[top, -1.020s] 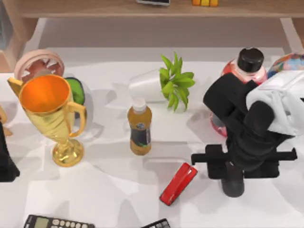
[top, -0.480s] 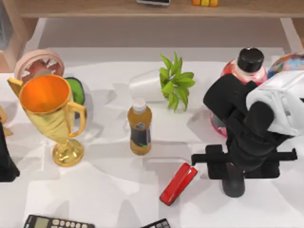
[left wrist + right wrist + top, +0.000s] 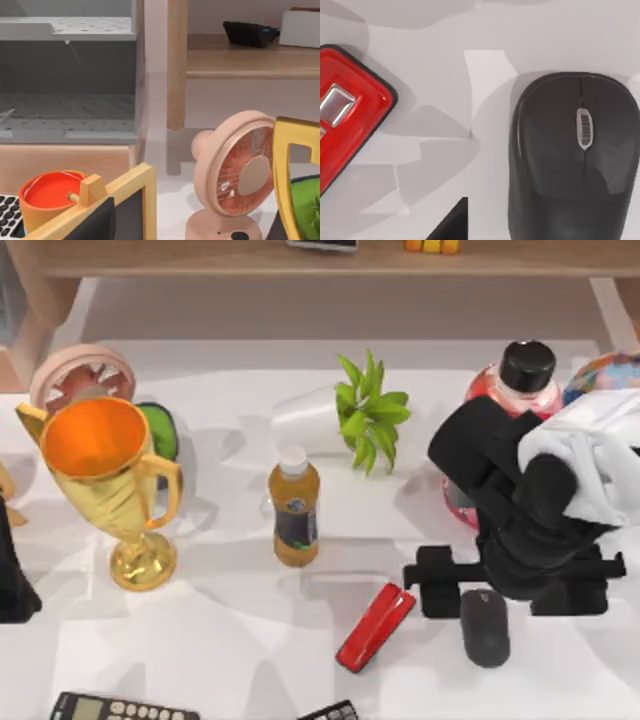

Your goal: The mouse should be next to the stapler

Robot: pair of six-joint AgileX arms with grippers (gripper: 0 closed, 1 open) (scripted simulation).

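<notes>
Right end effector [image 3: 515,585] is open, hovering just far of the mouse [image 3: 485,627], which lies free on the white surface [image 3: 240,640], just right of the red stapler [image 3: 375,626]; left arm parked at left edge.

The mouse [image 3: 485,626] is looking like smooth matt dark plastic, its wheel [image 3: 584,128] ribbed and silvery. The stapler [image 3: 375,626] is gleaming glossy red with a shiny metal plate [image 3: 336,104]. The trophy [image 3: 108,480] is shining like polished gold, the table [image 3: 250,640] staying matt white.
</notes>
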